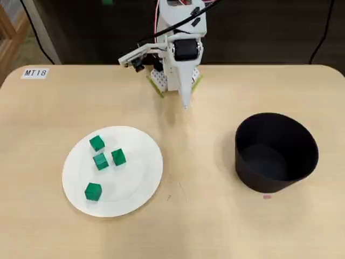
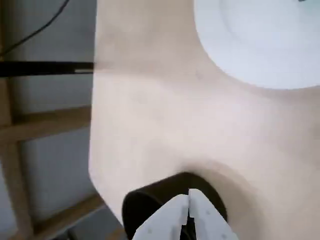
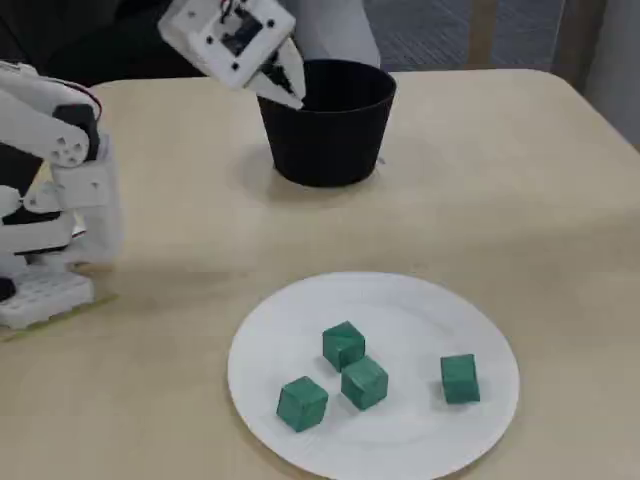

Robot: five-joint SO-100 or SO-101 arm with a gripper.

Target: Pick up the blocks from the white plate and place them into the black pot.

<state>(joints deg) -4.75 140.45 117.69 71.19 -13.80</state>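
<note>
Gripper (image 2: 188, 200): fingers pressed together, empty, raised above the table (image 1: 215, 226) near the arm's base, touching nothing. Blocks: four green cubes on the white plate (image 1: 143, 178), three clustered (image 1: 97, 143) (image 1: 100, 161) (image 1: 118, 157), one apart (image 1: 93, 191). Black pot (image 1: 276, 152): upright on the table, well apart from the plate; nothing seen inside. Wrist view: plate cut off at the frame edge, pot partly hidden behind the fingers.
</note>
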